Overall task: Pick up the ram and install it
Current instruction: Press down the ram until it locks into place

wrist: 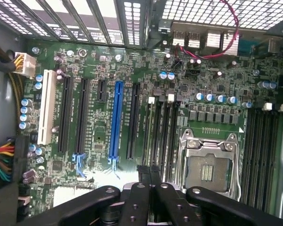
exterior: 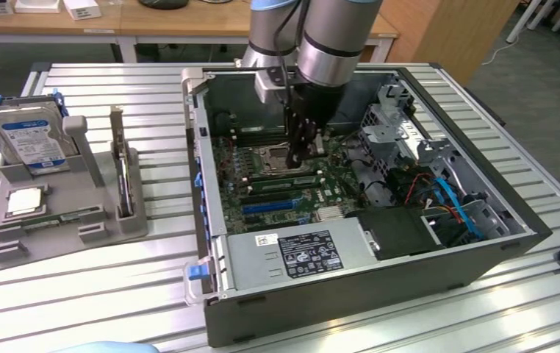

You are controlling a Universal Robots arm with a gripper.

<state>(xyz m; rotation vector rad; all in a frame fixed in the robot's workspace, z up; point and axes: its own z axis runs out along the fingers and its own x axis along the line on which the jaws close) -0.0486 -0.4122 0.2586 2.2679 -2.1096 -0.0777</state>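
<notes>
End effector [exterior: 299, 163] [wrist: 150, 178]: clenched, fingers pressed together with nothing seen between them, low inside the open computer case [exterior: 359, 290].
Below it: motherboard [exterior: 290, 200] [wrist: 96, 122], at the memory slots [wrist: 162, 127] beside the CPU socket [wrist: 210, 165].
Ram [exterior: 67, 216]: lying flat in the grey fixture [exterior: 113, 229] at the exterior view's left, well apart from the end effector.
Also in fixture: hard drive [exterior: 30, 136], upright expansion card [exterior: 120, 162], silver CPU chip [exterior: 25, 200].
Support: slatted bench [exterior: 84, 294].
</notes>
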